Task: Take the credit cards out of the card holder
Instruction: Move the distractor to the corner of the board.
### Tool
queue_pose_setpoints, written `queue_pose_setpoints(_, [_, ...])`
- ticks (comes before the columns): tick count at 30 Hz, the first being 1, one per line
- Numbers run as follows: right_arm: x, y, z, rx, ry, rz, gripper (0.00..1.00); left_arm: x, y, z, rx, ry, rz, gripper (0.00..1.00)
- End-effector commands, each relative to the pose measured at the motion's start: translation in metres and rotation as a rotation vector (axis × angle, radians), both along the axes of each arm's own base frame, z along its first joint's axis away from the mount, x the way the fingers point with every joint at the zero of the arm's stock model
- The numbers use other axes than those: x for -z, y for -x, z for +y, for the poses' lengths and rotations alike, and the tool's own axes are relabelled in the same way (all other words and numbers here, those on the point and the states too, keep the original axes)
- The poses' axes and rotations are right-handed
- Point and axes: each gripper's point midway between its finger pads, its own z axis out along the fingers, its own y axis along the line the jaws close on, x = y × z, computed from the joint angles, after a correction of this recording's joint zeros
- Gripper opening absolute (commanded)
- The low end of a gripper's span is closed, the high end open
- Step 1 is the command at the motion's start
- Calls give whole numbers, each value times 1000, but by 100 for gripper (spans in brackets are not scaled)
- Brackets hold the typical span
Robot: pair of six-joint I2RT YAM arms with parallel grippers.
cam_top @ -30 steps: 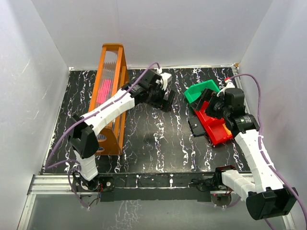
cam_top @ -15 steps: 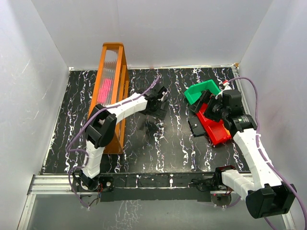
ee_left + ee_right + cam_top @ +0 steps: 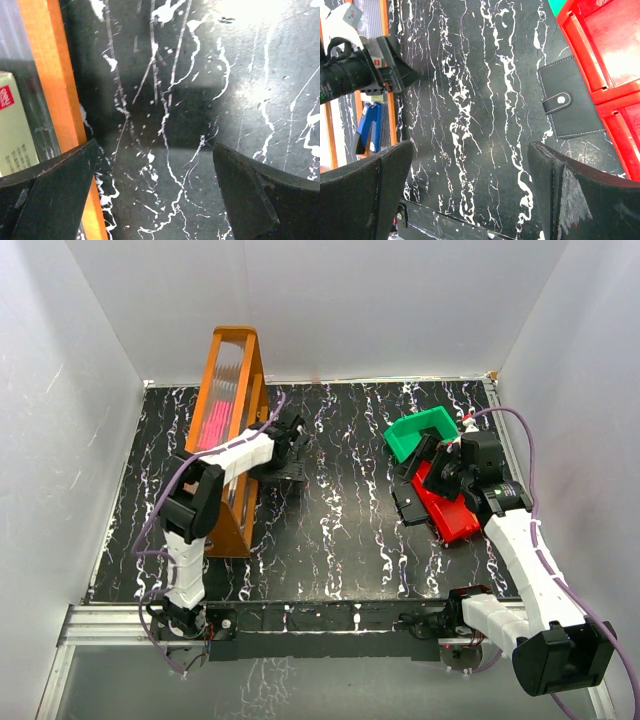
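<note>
My left fingers (image 3: 288, 455) are spread as wide as they go, with nothing between them. They hang over the black marbled worktop (image 3: 200, 100), just beside the orange rack (image 3: 52, 80). My right fingers (image 3: 440, 468) are just as wide apart and also hold nothing, above the worktop near the bins. In my right wrist view the card holder (image 3: 567, 102) lies flat on the worktop, dark and folded shut with its snap strap across it, just beside the red bin (image 3: 605, 45). The credit cards are hidden from me. The green bin (image 3: 425, 430) sits against the red bin's far end.
</note>
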Motion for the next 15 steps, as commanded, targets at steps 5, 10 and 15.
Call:
queue_pose_setpoints(5, [-4,-6,4,-9,-23,-20,98,-39,17,66,-146,-73,-72,99])
queue_pose_setpoints(10, [-3,-6,5,-15,-29,-16,98,-49,29,98,-234,-66,-98,99])
queue_pose_setpoints(15, [-2,-5,4,-13,-23,-16,98,-55,41,125,-290,-77,-108,99])
